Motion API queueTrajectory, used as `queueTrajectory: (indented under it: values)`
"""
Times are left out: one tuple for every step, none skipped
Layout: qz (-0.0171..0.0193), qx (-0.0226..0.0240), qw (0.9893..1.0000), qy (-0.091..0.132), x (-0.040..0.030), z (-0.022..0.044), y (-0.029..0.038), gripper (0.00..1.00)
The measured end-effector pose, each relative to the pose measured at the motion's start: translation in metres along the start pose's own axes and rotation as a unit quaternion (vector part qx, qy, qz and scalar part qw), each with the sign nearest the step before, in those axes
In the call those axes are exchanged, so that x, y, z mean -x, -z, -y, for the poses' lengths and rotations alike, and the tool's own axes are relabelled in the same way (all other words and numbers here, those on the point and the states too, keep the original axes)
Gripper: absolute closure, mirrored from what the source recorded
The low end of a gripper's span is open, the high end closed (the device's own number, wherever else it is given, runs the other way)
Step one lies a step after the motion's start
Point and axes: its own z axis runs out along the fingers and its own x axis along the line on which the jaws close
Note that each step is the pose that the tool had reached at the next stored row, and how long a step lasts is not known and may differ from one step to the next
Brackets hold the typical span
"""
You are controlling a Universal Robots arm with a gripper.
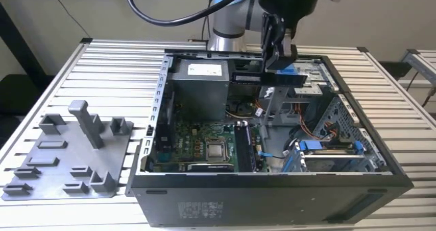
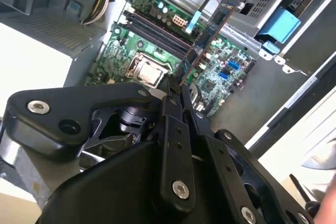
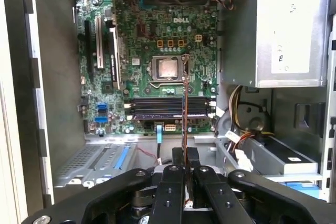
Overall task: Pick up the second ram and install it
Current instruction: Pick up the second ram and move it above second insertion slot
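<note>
Exterior view's left first: a grey parts tray [image 1: 68, 159] lies on the tabletop [image 1: 116, 57]. Rightward, the open computer case [image 1: 272, 200] holds the motherboard [image 1: 184, 139] and its silver processor [image 1: 216, 150]. Your tool [image 1: 278, 66] hangs above that case; in the first wrist view it is clamped on the second ram [image 3: 185, 103], held on edge over the memory slots [image 3: 157, 107]. I judge you are at the install step: it calls for squaring the stick to a slot.
</note>
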Motion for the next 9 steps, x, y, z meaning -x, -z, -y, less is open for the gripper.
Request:
queueTrajectory:
  values:
    - [0.0000, 0.0000, 1.0000, 0.000, 0.0020, -0.0001, -0.0002, 0.86]
    - [0.0000, 0.0000, 1.0000, 0.000, 0.0042, -0.0002, -0.0003, 0.86]
    - [0.0000, 0.0000, 1.0000, -0.001, 0.0062, -0.0003, -0.0005, 0.86]
    - [0.0000, 0.0000, 1.0000, -0.001, 0.0083, -0.0004, -0.0007, 0.86]
    - [0.0000, 0.0000, 1.0000, -0.001, 0.0103, -0.0006, -0.0008, 0.86]
    - [0.0000, 0.0000, 1.0000, -0.001, 0.0123, -0.0007, -0.0010, 0.86]
    - [0.0000, -0.0001, 1.0000, -0.001, 0.0144, -0.0008, -0.0012, 0.86]
    - [0.0000, -0.0001, 1.0000, -0.002, 0.0166, -0.0009, -0.0013, 0.86]
    - [0.0000, -0.0001, 1.0000, -0.002, 0.0192, -0.0011, -0.0016, 0.86]
